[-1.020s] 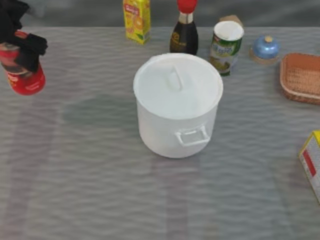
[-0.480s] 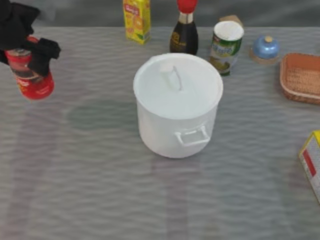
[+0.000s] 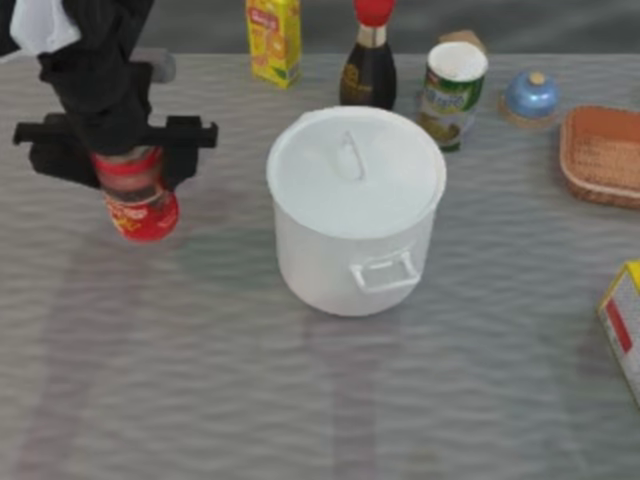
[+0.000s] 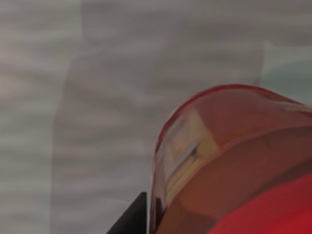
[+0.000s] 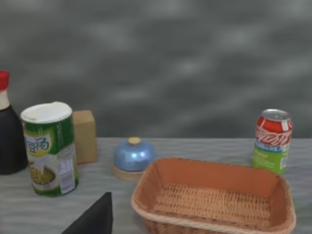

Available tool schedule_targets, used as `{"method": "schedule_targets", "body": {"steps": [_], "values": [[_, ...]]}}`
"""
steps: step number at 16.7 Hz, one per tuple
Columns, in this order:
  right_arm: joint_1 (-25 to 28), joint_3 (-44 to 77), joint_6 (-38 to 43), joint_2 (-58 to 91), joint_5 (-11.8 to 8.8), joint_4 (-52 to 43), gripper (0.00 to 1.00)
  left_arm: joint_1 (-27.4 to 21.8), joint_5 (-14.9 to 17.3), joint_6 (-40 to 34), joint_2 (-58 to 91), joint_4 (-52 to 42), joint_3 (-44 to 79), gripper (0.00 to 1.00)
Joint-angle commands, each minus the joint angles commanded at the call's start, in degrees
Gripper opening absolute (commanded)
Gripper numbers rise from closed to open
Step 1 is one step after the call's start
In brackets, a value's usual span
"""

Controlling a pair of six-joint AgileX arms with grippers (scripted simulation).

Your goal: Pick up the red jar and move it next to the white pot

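Note:
My left gripper (image 3: 125,165) is shut on the red jar (image 3: 140,210), gripping it just below its lid from above. It holds the jar over the table's left part, well to the left of the white pot (image 3: 355,200), with a clear gap between them. The pot stands at the table's middle, lid on, with its side handle facing the front. In the left wrist view the red jar (image 4: 234,161) fills the near corner beside one dark finger (image 4: 131,219), and a pale green patch of the tablecloth shows at the edge. My right arm is out of the top view; one finger (image 5: 92,219) shows in its wrist view.
Along the back stand a yellow carton (image 3: 273,38), a dark bottle with a red cap (image 3: 368,60), a green-labelled can (image 3: 452,92) and a blue bell (image 3: 531,97). A wicker basket (image 3: 602,155) sits at the right, a yellow box (image 3: 625,325) at the right edge, and a soda can (image 5: 272,140) beyond the basket.
My left gripper has carried the red jar rightward from the far left edge toward the white pot and a little forward. The gripper has turned so its fingers lie crosswise.

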Motion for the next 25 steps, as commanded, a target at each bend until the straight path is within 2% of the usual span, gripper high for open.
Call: {"method": "schedule_targets", "body": {"steps": [4,9,16,20,25], "values": [[0.0,0.0,0.0,0.0,0.0,0.0,1.00,-3.3,-1.5,-6.7,-1.6,3.1,-4.4,0.00],[0.0,0.0,0.0,0.0,0.0,0.0,1.00,-3.1,-1.5,-6.6,-1.2,3.3,-4.5,0.00],[0.0,0.0,0.0,0.0,0.0,0.0,1.00,-2.9,-1.5,-6.4,2.8,12.1,-8.9,0.00],[0.0,0.0,0.0,0.0,0.0,0.0,1.00,-2.9,-1.5,-6.3,3.1,12.7,-9.2,0.00],[0.0,0.0,0.0,0.0,0.0,0.0,1.00,-2.9,-1.5,-6.3,3.1,12.7,-9.2,0.38]]}}
